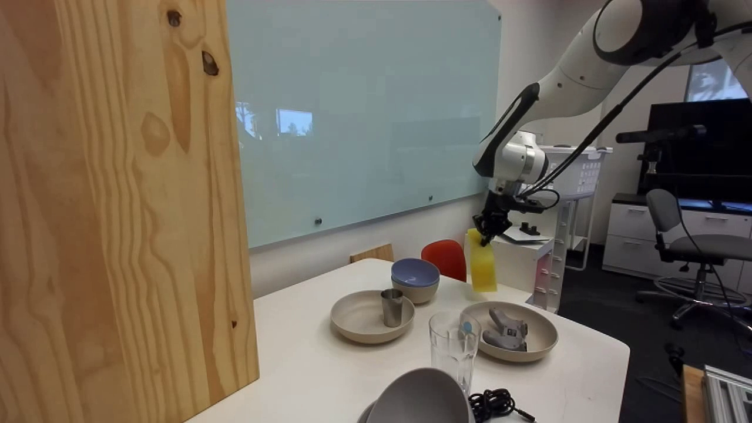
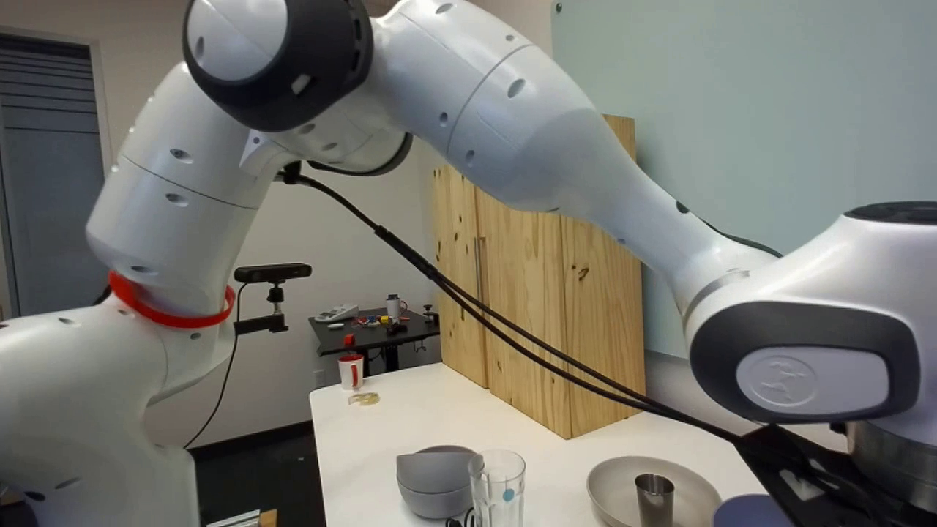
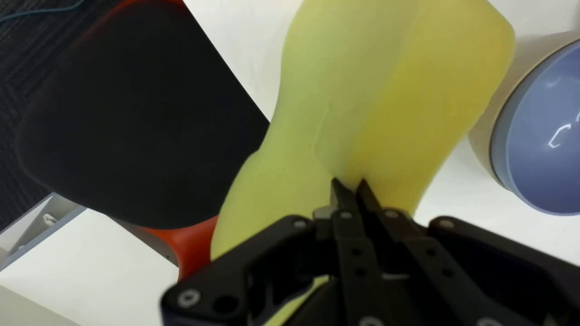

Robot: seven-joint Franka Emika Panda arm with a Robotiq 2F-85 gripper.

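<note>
My gripper [image 1: 485,239] is shut on a soft yellow sponge [image 1: 483,270]. The sponge hangs down from the fingers by the table's far edge, near a red chair [image 1: 445,259]. In the wrist view the fingertips [image 3: 348,184] pinch the sponge [image 3: 435,99], which spreads out on both sides. A blue bowl [image 3: 546,131] stacked on a beige bowl is to the right there; the dark chair with red edges [image 3: 149,113] is to the left. In an exterior view a beige dish [image 1: 543,343] holding grey objects [image 1: 508,336] stands nearest below the sponge. The gripper's fingers are hidden in an exterior view.
On the white table [image 1: 305,352] are a dish [image 1: 352,323] with a metal cup [image 1: 392,308], a clear glass [image 1: 455,346], grey bowls [image 1: 420,399] and a black cable [image 1: 496,404]. A wooden cabinet [image 2: 527,293] and a white-red mug [image 2: 351,372] stand at the table's other end.
</note>
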